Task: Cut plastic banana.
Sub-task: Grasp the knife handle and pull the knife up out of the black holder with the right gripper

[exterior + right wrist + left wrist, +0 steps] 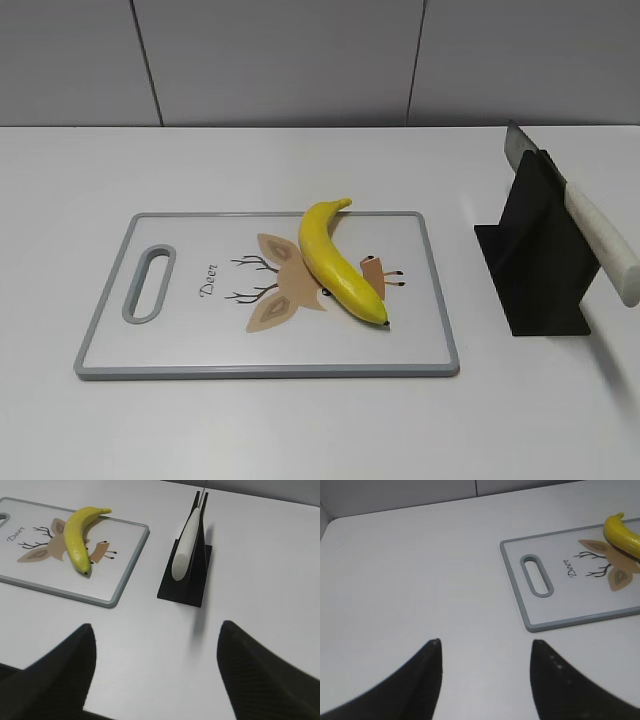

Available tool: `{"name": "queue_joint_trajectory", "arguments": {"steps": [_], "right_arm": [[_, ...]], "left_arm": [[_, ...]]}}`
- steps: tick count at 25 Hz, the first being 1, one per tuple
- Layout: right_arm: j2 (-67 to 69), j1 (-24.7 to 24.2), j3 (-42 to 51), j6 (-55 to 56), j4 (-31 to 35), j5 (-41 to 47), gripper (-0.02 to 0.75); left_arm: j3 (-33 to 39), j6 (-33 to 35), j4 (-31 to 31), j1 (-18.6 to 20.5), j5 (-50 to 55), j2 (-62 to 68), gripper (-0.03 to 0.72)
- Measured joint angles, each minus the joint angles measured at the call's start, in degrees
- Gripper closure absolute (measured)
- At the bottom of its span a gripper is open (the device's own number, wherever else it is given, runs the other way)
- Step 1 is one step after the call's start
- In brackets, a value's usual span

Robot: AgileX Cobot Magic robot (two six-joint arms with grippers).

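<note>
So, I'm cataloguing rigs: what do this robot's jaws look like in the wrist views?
Both the left gripper and the right gripper show two matte black jaws, broad at the base, curving to blunt tips. No cables, markings or arm links are visible.

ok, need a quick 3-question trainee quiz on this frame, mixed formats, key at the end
1. True or false: the plastic banana lies on the cutting board, across the deer print.
2. Multiple choice: where is the knife?
A. in the right gripper
B. flat on the cutting board
C. resting in the black stand, handle sloping toward the camera in the exterior view
3. Fill in: in the wrist views, the left gripper and the right gripper are both ____ and hold nothing.

Key: 1 true; 2 C; 3 open
</note>
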Motion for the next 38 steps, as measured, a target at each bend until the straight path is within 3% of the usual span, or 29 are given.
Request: {"name": "queue_joint_trajectory", "arguments": {"steps": [8, 25, 38], "right_arm": [[15.66, 0.00, -8.16, 0.06, -0.92, 0.96, 0.153], [65.69, 0.12, -33.54, 5.07, -1.07, 9.55, 0.153], [91.92, 4.61, -41.09, 10.93, -7.03, 9.50, 0.153]], "left_arm": [[0.05, 0.00, -0.11, 0.00, 0.31, 0.00, 0.136], [0.05, 0.00, -0.20, 0.00, 0.36, 0.00, 0.144], [0.05, 0.00, -0.26, 0.00, 0.42, 0.00, 0.143]]}}
